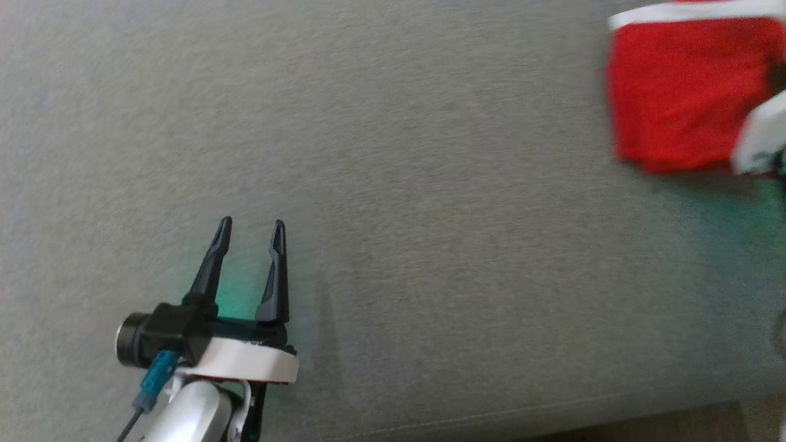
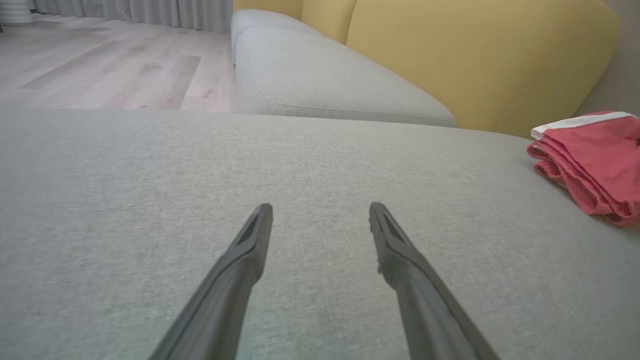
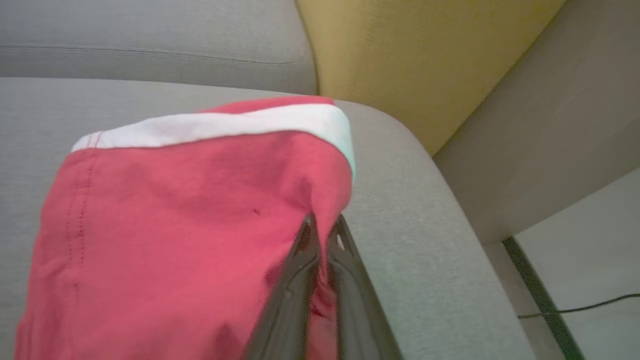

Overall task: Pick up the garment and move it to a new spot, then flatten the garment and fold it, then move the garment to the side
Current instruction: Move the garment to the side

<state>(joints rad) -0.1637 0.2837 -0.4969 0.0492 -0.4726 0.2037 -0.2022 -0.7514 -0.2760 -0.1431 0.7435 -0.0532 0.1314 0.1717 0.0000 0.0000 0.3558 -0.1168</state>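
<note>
**Grey fabric sofa seat (image 1: 393, 153), one grip made**

Head view: the left fingers (image 1: 212, 264) gaped empty over it; the folded red cloth garment with white band (image 1: 675, 98) lay far right.
Left wrist view: the garment (image 2: 595, 160) lay by a yellow cushion (image 2: 475, 60).
Right wrist view: the right fingers (image 3: 295, 280) pinched its edge (image 3: 175, 210).

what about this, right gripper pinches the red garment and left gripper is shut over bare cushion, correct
No: the left gripper is open over bare cushion, as the left wrist view shows. The right gripper does pinch the red garment.
</note>
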